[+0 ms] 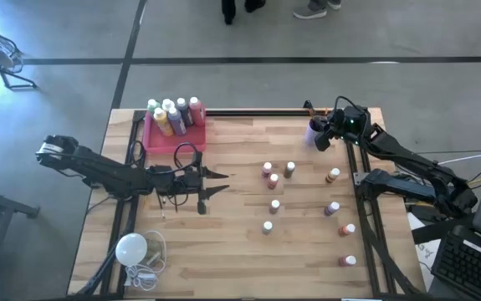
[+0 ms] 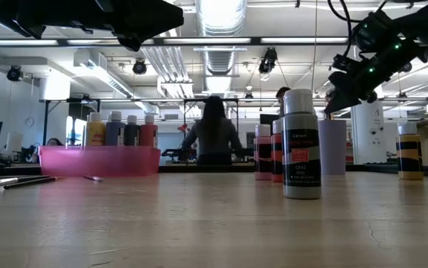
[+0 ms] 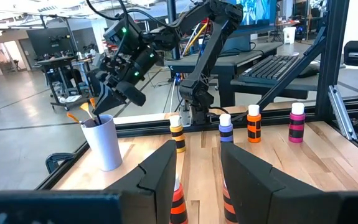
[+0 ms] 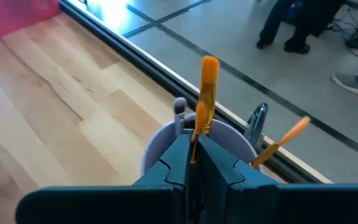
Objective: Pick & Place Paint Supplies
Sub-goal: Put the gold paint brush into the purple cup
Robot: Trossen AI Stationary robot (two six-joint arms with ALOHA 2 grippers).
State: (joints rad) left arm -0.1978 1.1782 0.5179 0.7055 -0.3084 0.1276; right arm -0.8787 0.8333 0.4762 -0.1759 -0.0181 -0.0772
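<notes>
The right gripper (image 4: 194, 163) pinches an orange-handled paintbrush (image 4: 205, 93) over the lavender cup (image 1: 316, 131), at two o'clock on the table (image 1: 232, 251). The left gripper (image 1: 221, 184), fingers spread and empty, waits at nine o'clock beside the pink tray (image 1: 152, 140) of paint bottles (image 1: 173, 115).

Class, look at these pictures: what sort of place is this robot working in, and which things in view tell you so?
Probably a large open lab or workshop: exposed ceiling ducts and strip lights, a computer keyboard on a desk beside the wooden table, and a person at a bench behind.
</notes>
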